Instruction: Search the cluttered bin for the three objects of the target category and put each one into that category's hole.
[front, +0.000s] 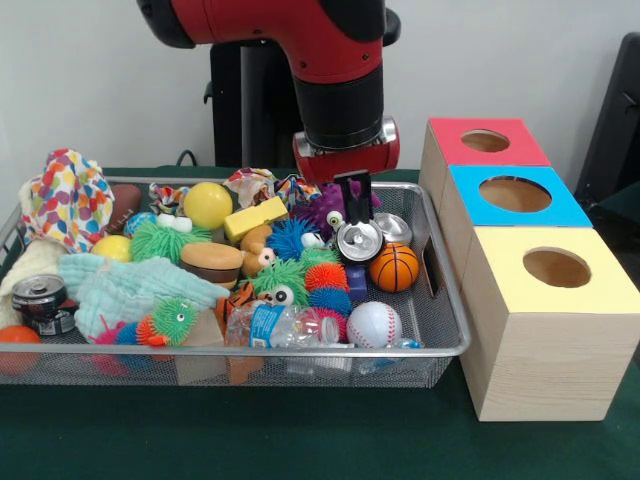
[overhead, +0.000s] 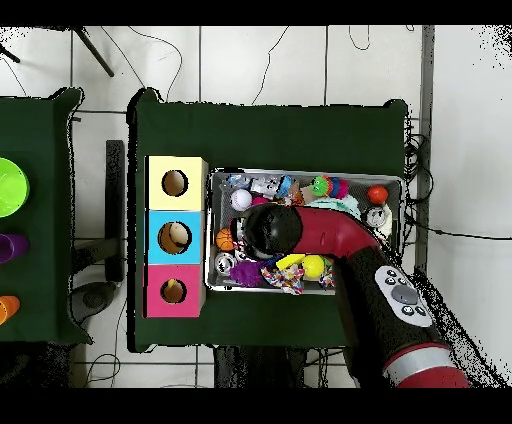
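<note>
Gripper (front: 356, 205): black tip low in the right rear of the wire bin (front: 455, 330), right at the upper edge of a silver can (front: 358, 242). The can is tilted, its lid facing the front view. Contact looks likely, but I cannot tell whether the gripper is open, narrow or clamped on the can; the tip reads as one dark block. The overhead view does not help, since the arm covers that spot.

Around it: a second silver can (front: 394, 227) is just beside the first, toward the bin's right wall. A purple spiky toy (front: 325, 208) crowds the other side. A basketball (front: 395, 267) touches the first can in front, and a baseball (front: 373, 324) lies nearer the front rim. A crushed can (front: 40, 298) sits at the far left end, well apart.

Judgement: cans look like the target set of three, and all three are in the bin. The three holed boxes, red (front: 470, 160), blue (front: 560, 205) and yellow (front: 600, 290), stand just outside the right wall. Which hole belongs to cans is not shown.

Risks:
- Smooth, tilted can: a grip on the rim may slip or swing it on lifting.
- The neighbouring can or purple toy could get pinched in or dragged up.
- The basketball could roll if nudged and bury something.
- A skewed can could catch on the hole's edge.
</note>
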